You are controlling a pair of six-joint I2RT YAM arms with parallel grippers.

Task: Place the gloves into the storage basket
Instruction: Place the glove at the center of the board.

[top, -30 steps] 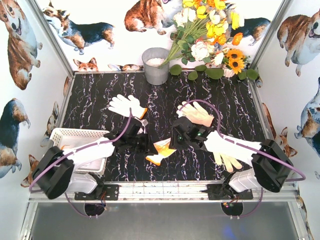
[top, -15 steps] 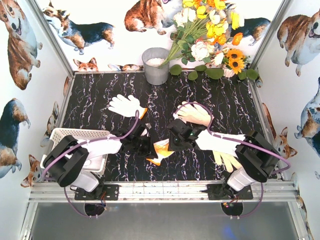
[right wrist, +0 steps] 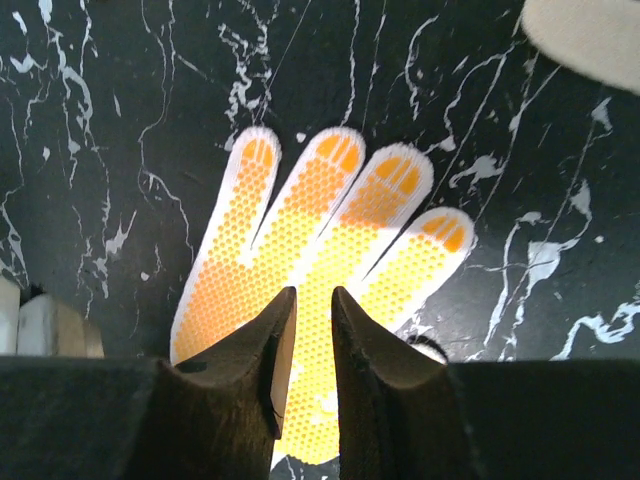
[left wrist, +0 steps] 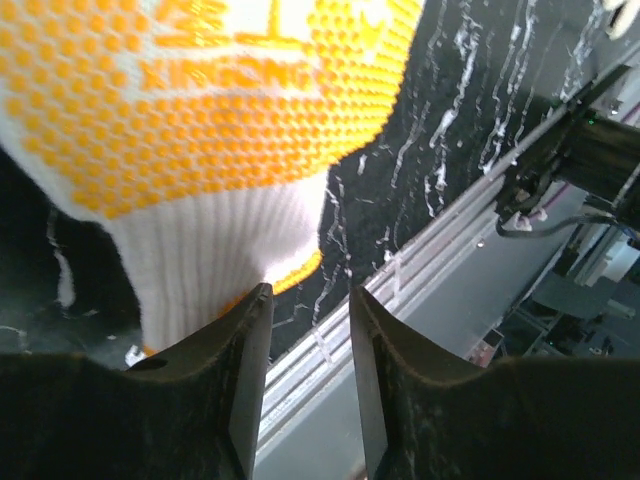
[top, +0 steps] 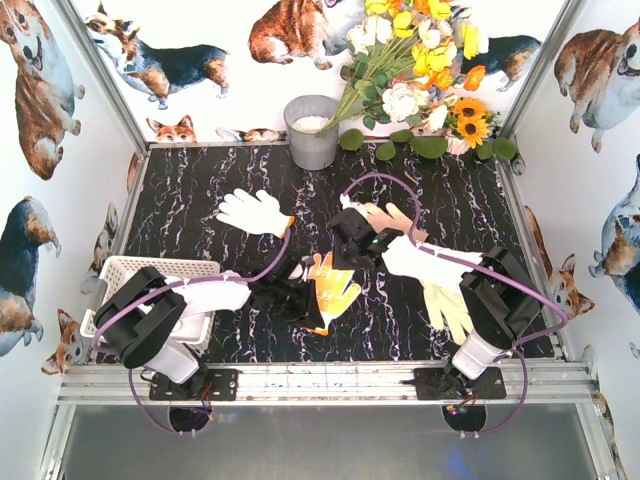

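Top view: a dotted glove (top: pixel 332 285) lies mid-bench (top: pixel 200 180), with the perforated white storage basket (top: pixel 140 266) at 8 o'clock.

Left wrist: orange grip dots, lettering beginning "XING", and a ribbed white cuff just beyond the narrowly parted left end effector (left wrist: pixel 308 295).

Right wrist: the right end effector (right wrist: pixel 304 295), a slit apart, is over the same dotted glove (right wrist: pixel 320 220); contact unclear.

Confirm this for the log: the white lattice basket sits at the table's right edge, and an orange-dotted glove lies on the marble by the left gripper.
Wrong on one point: the white lattice basket sits at the left edge of the table, as the top external view shows. The orange-dotted glove does lie on it by the left gripper.
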